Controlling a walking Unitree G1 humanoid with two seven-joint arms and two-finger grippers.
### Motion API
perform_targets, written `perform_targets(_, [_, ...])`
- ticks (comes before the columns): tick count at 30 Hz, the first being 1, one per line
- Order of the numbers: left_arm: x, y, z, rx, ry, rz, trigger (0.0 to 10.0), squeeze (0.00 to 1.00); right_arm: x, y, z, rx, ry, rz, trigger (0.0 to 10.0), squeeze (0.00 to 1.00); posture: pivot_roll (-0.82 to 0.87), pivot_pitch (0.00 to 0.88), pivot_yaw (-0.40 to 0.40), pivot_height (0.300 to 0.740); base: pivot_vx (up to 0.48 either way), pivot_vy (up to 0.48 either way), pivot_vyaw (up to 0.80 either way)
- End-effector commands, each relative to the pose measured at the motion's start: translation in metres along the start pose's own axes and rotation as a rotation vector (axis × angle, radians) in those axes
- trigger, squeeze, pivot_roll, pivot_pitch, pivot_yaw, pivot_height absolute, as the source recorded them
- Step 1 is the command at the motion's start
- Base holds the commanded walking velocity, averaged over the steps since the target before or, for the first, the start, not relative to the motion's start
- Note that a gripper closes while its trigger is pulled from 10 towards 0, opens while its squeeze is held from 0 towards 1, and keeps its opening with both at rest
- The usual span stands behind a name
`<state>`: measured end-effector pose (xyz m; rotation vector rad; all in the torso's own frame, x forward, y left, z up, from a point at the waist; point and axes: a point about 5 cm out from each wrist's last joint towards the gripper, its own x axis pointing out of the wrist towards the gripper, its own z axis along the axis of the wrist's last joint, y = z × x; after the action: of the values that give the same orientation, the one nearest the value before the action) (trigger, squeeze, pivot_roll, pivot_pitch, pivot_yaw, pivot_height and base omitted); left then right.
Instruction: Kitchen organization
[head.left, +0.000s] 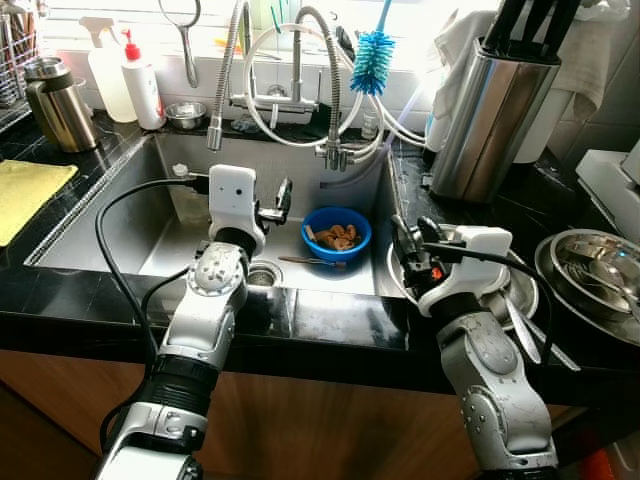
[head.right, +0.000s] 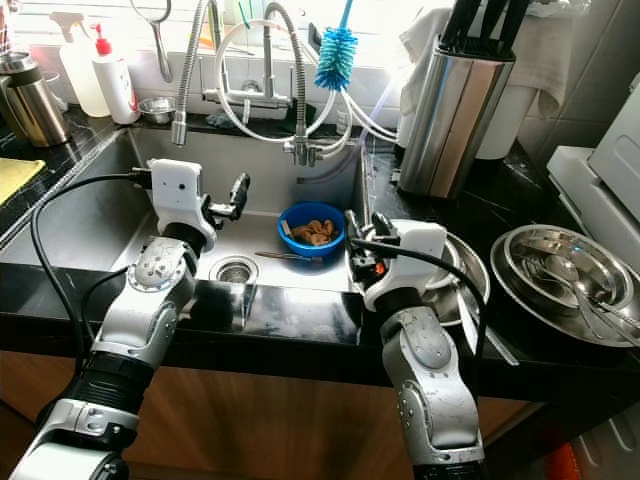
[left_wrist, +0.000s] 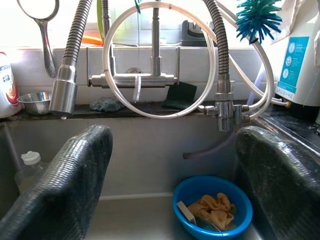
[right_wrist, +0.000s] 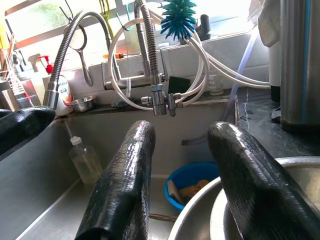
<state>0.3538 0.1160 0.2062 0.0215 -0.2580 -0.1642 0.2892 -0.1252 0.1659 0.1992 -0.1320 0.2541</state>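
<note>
Black stone counter edge runs nearest, and both silver arms reach over it. On the right, the right gripper hovers at the rim of the steel bowls stacked on the counter, fingers spread apart, nothing between them; how many bowls are in that stack is hard to tell, as the wrist covers them. A second nest of steel bowls is cut off by the frame edge. Over the sink, the left gripper points toward the back wall, fingers wide apart and empty. One blue bowl sits on the sink floor beyond it, holding something tan and crumpled, unclear what. One small plastic bottle stands in the far sink corner. Farther back hangs one teal bottle brush by the hoses.
</note>
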Motion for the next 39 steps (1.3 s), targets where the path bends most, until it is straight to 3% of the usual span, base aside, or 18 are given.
perform_targets(1, [-0.0001, -0.0005, -0.0015, 0.005, 0.004, -0.004, 10.0, 1.0, 0.0011, -0.0002, 0.0026, -0.009, -0.005, -0.002, 10.0, 0.0, -0.05, 0.039, -0.045, 0.74, 0.0, 0.0, 0.0])
perform_targets(11, [0.0, -0.0007, -0.0021, 0.001, 0.005, -0.006, 10.0, 1.0, 0.001, 0.0, 0.0028, -0.009, -0.005, -0.002, 10.0, 0.0, -0.05, 0.04, -0.045, 0.74, 0.0, 0.0, 0.0])
perform_targets(12, [-0.0046, 0.0049, 0.0007, -0.116, -0.015, 0.008, 10.0, 0.0, 0.0036, 0.0055, 0.002, -0.012, -0.011, 0.002, 10.0, 0.0, -0.04, 0.028, -0.039, 0.74, 0.0, 0.0, 0.0])
perform_targets(14, [-0.0068, 0.0077, 0.0021, -0.164, -0.027, 0.014, 10.0, 0.0, 0.0047, 0.008, 0.0018, -0.013, -0.014, 0.004, 10.0, 0.0, -0.04, 0.028, -0.039, 0.74, 0.0, 0.0, 0.0])
perform_targets(22, [-0.0068, 0.0082, 0.001, -0.187, -0.015, 0.022, 10.0, 0.0, 0.0052, 0.0074, 0.0022, -0.015, -0.015, 0.006, 10.0, 0.0, -0.04, 0.032, -0.041, 0.74, 0.0, 0.092, 0.0])
perform_targets(25, [-0.007, 0.0086, 0.0019, -0.184, -0.02, 0.018, 10.0, 0.0, 0.0054, 0.0076, 0.0023, -0.015, -0.016, 0.005, 10.0, 0.0, -0.04, 0.032, -0.041, 0.74, 0.0, 0.48, 0.0])
perform_targets(39, [-0.0073, 0.0079, 0.0024, -0.181, -0.022, 0.014, 10.0, 0.0, 0.0056, 0.0078, 0.0026, -0.017, -0.017, 0.005, 10.0, 0.0, -0.04, 0.032, -0.041, 0.74, 0.0, 0.0, 0.0])
